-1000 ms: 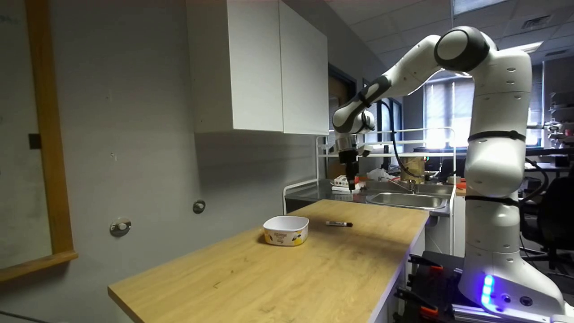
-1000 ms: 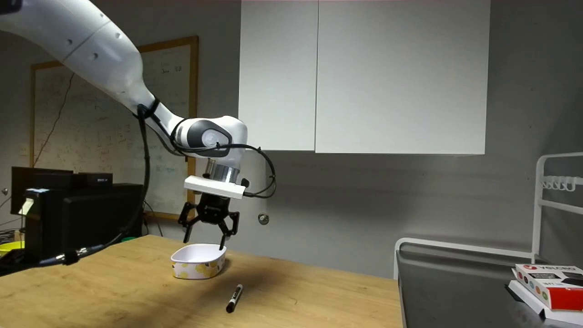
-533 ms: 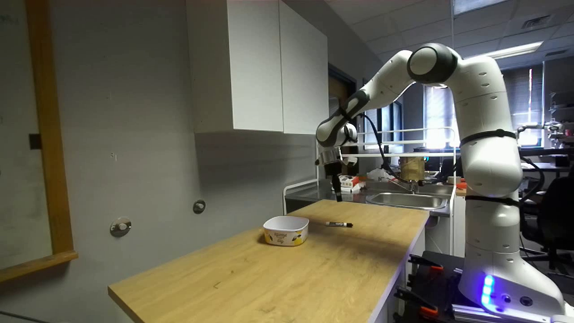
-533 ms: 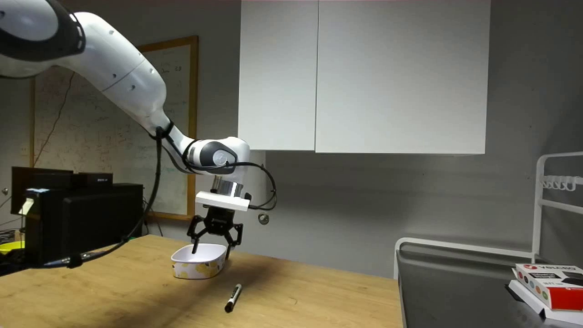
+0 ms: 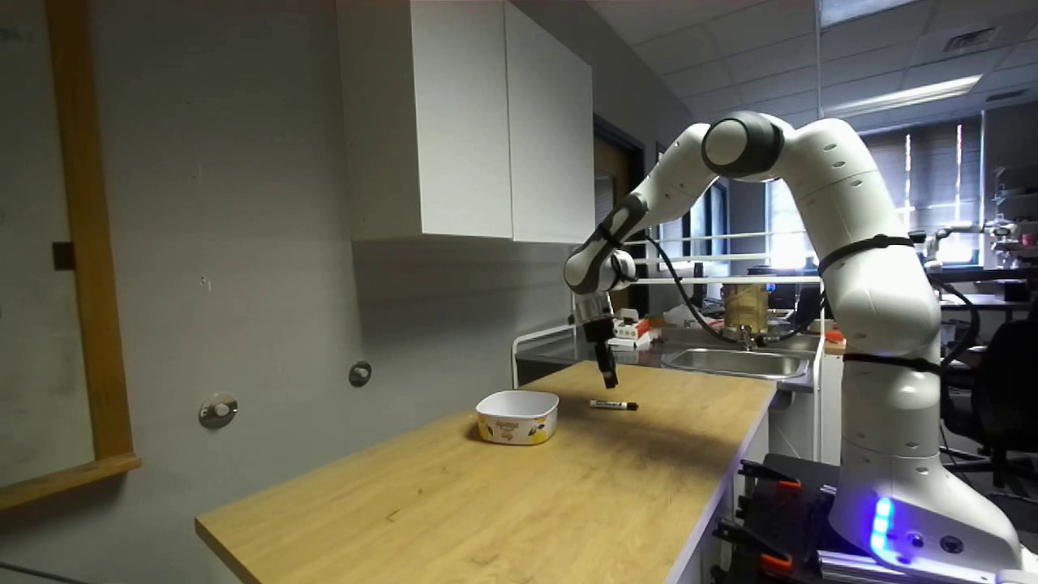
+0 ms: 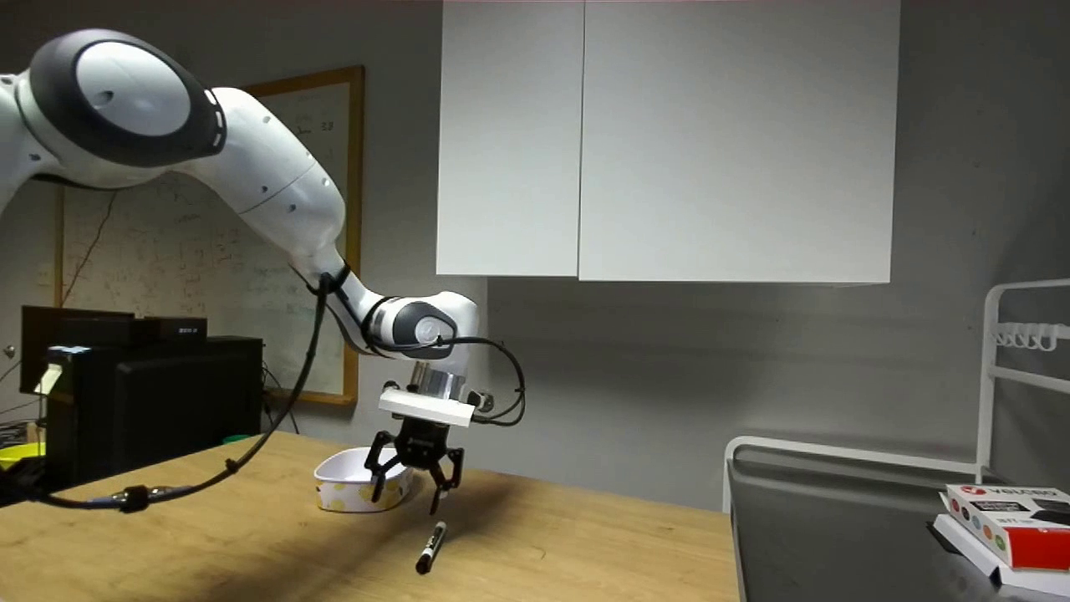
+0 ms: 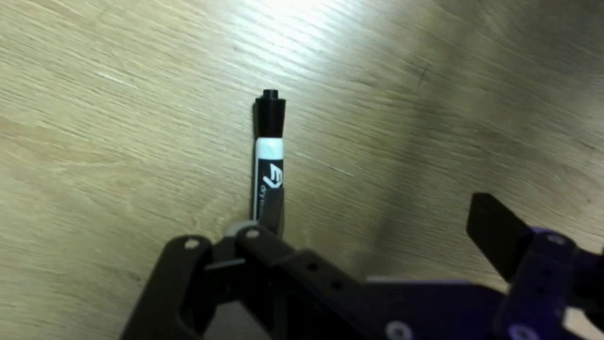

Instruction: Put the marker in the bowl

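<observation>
Along a grey wall (image 5: 454,324) runs the table (image 5: 486,503), the marker (image 5: 614,405) lying between the bowl (image 5: 519,430) and the edge by the sink (image 5: 736,362), my claw (image 6: 405,502) spread above, grasping nothing. One finger (image 7: 273,212) overlaps the marker in the wrist view, so, dropping straight, I could pin or roll it. By the wall-side edge, the bowl shows no contents, its floor partly hidden.

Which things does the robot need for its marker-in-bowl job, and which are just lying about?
For the job:
Marker, not in the bowl yet
That bowl, with yellow pictures
Gripper, open

Just there:
Red-and-white box
Sink
Whiteboard
Wall cupboard
</observation>
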`<action>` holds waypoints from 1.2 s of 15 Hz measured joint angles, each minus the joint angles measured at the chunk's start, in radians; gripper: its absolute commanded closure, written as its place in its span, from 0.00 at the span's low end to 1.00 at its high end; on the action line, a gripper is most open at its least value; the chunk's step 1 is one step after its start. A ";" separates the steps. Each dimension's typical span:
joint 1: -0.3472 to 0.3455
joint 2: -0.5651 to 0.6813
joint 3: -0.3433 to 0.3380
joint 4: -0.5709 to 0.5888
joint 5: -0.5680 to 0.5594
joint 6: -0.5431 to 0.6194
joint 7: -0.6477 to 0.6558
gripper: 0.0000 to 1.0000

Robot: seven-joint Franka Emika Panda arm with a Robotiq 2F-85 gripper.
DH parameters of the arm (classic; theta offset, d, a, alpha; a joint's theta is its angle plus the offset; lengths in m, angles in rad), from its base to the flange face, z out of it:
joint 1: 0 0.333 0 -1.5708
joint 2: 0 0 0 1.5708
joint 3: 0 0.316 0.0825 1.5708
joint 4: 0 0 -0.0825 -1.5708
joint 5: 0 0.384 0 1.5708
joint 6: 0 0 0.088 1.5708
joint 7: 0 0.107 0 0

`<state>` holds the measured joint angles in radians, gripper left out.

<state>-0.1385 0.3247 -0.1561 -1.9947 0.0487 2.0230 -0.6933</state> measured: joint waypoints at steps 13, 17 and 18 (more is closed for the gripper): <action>-0.049 0.168 0.036 0.138 -0.037 0.000 0.000 0.00; -0.057 0.213 0.043 0.158 -0.038 0.000 0.000 0.25; -0.060 0.219 0.044 0.162 -0.040 0.000 0.000 0.33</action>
<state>-0.1988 0.5439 -0.1125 -1.8324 0.0089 2.0230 -0.6932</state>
